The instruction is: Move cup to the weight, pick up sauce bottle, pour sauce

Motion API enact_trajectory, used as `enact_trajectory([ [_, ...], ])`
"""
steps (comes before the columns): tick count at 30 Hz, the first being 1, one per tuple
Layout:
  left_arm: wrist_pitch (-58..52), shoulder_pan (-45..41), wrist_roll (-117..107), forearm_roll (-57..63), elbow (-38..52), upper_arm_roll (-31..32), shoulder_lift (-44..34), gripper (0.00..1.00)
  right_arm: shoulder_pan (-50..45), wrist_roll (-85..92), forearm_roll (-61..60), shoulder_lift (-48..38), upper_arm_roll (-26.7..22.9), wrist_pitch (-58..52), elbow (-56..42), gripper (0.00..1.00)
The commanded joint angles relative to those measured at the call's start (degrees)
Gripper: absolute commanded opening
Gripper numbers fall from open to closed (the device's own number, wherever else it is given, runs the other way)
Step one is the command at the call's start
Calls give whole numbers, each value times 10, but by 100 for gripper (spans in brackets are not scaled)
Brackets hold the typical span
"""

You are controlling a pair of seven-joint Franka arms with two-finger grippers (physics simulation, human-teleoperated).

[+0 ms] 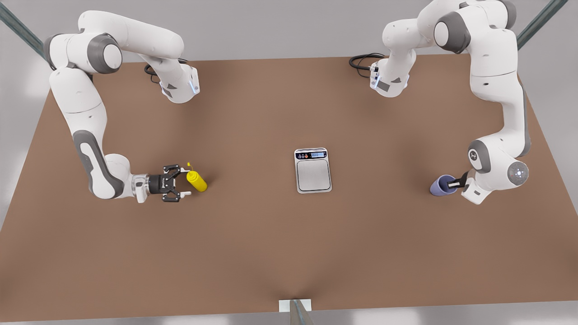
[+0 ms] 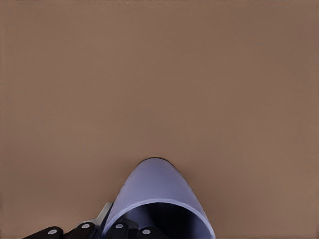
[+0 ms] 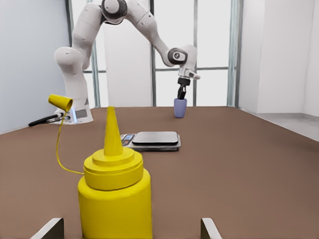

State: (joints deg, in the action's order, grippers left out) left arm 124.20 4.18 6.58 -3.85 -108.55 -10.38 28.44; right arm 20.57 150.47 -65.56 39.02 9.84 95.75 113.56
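While the left gripper (image 1: pixel 454 183) clamps the cup's (image 1: pixel 440 186) rim, the right gripper (image 1: pixel 185 182) gapes beside the sauce bottle (image 1: pixel 197 181).

Even, bright light throws soft shadows across the table (image 1: pixel 253 253).

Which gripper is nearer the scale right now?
Neither clearly. The left gripper, at the cup, is on the front view's right of the weight; the right gripper, open around the sauce bottle, is about as far opposite.

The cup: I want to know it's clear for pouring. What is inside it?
One finger of the left gripper reaches over the rim into the cup. The left wrist view shows a dark interior; the bottom is hidden, so contents cannot be told.
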Motion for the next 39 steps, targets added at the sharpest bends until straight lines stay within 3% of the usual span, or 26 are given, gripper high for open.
enact_trajectory([
  [1,0,0,0,-1,0,0,0,24,-1,0,0,0,0,1,0,100],
  [6,-4,-2,-5,-1,6,0,-7,23,-10,-2,-13,-1,4,8,4,100],
  [8,-13,-13,-15,-1,5,2,-47,23,-18,-2,-19,-2,4,9,4,100],
  [16,-69,-180,-28,-32,5,31,-90,24,-49,-2,-40,-2,4,24,9,100],
  [17,-78,-199,-30,-33,4,35,-93,24,-51,-5,-40,-2,4,30,9,78],
  [18,-81,-206,-31,-35,4,49,-98,24,-55,-8,-40,-2,4,30,9,64],
  [20,-81,-231,-89,-58,4,86,-96,24,-59,-32,-40,-2,4,34,9,52],
  [28,-26,-254,-312,-110,5,200,-73,24,-66,-53,-40,-3,4,37,8,44],
  [36,18,-269,-330,-107,8,216,-32,24,-67,-105,-33,-4,4,12,-18,44],
  [38,18,-269,-329,-105,8,216,-30,28,-66,-194,16,-56,4,-23,-45,45],
  [39,18,-269,-329,-105,8,216,-28,35,-66,-253,33,-88,4,-41,-55,45],
])
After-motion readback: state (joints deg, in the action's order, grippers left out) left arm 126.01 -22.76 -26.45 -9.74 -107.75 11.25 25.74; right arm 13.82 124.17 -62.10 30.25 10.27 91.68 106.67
